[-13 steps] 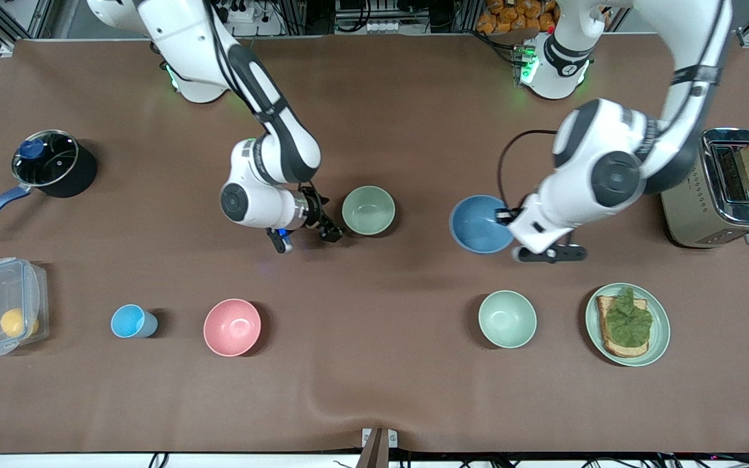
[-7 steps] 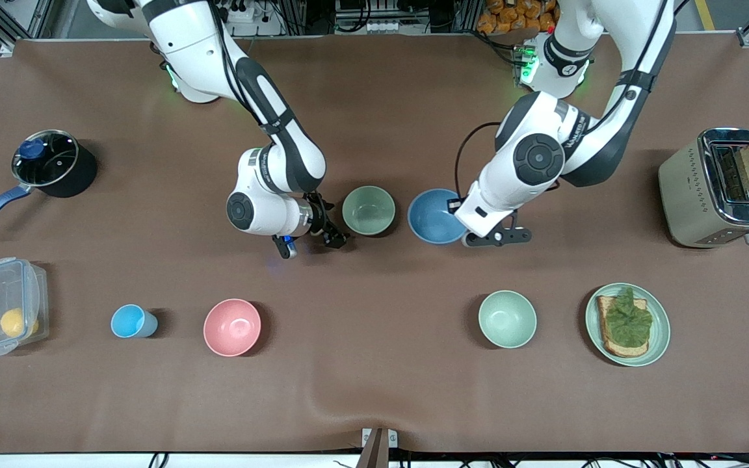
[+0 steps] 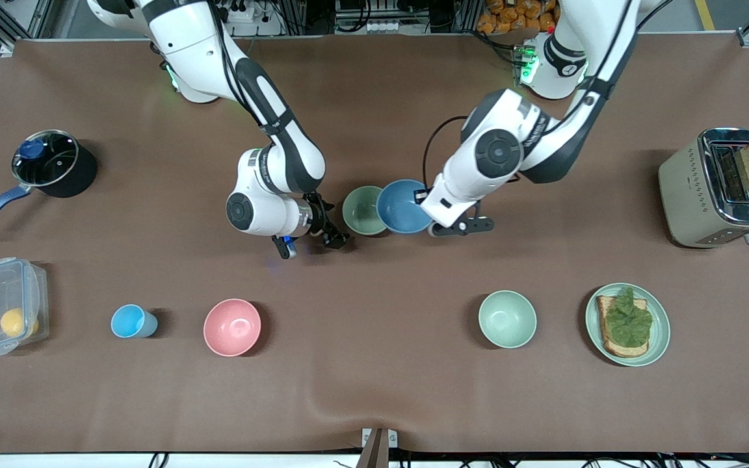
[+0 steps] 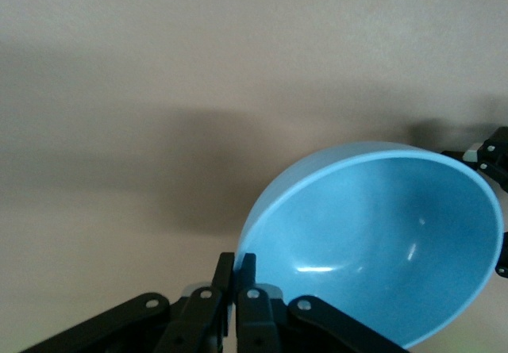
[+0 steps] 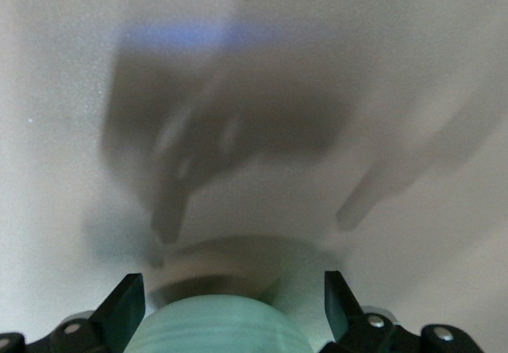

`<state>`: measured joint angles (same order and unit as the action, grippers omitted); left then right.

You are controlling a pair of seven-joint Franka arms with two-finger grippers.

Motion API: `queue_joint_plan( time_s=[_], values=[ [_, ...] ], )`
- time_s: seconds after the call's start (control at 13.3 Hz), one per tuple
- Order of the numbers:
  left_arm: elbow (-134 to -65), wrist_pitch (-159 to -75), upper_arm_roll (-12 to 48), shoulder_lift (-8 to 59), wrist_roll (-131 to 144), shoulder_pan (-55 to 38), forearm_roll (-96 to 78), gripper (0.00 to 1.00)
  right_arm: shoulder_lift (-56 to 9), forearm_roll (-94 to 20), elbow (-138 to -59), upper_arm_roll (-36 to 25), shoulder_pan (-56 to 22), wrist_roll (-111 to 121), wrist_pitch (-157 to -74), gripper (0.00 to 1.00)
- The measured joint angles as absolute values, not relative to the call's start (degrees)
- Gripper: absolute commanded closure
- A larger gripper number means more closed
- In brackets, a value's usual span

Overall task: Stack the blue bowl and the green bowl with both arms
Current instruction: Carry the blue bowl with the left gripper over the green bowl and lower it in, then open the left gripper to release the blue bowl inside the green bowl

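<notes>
The sage-green bowl (image 3: 360, 209) stands mid-table. My left gripper (image 3: 422, 197) is shut on the rim of the sky-blue bowl (image 3: 402, 206). It holds that bowl tilted in the air, overlapping the green bowl's edge toward the left arm's end. In the left wrist view the fingers (image 4: 236, 262) pinch the blue bowl's (image 4: 381, 242) rim. My right gripper (image 3: 310, 242) is open, low beside the green bowl toward the right arm's end. In the right wrist view the green bowl (image 5: 218, 329) sits between its spread fingers (image 5: 127, 299).
Nearer the front camera stand a mint-green bowl (image 3: 507, 318), a plate (image 3: 660, 331) with toast, a pink bowl (image 3: 232, 327), a light-blue cup (image 3: 131, 321) and a plastic box (image 3: 4, 305). A toaster (image 3: 716, 188) and a pot (image 3: 52, 162) stand at the table's two ends.
The left arm has carried the blue bowl from the left arm's end over to the green bowl's edge. The right gripper has stayed open and shifted slightly beside the green bowl.
</notes>
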<state>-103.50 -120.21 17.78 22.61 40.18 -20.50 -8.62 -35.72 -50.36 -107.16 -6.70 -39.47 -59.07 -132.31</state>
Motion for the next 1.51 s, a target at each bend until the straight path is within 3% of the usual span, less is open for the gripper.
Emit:
queue_joint_plan(
  time_s=[0.75,1.51],
  values=[
    [-99.0,-123.7,17.8,30.7,47.5,-26.3,-8.7,1.0,-35.9,-50.4,-107.1,-6.7,-39.5,-59.1,-132.3,0.0],
    [-98.1,-126.2,17.8,34.2,48.2,-29.1,-8.7,1.0,-35.9,-50.4,-107.1,-6.7,-39.5,-59.1,-132.3,0.0]
  ],
)
